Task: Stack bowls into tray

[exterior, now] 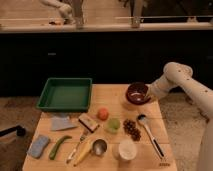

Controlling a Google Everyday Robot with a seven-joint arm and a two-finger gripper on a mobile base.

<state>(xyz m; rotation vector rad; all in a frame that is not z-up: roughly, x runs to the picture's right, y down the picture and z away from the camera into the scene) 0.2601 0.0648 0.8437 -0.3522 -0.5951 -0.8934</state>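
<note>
The dark reddish-brown bowl (136, 93) is at the table's back right, tilted with its opening facing the camera and a little above the wood. My gripper (148, 93) is at the bowl's right rim and is shut on it, with the white arm coming in from the right. The green tray (46, 93) sits empty at the table's back left, about a bowl's width to the left of the bowl.
On the wooden table (112, 95): an orange fruit (103, 114), green apple (114, 124), grapes (132, 129), ladle (149, 131), white cup (126, 148), metal cup (99, 146), banana (82, 150), green vegetable (59, 147), blue sponge (39, 145), grey cloth (61, 122), small box (89, 122).
</note>
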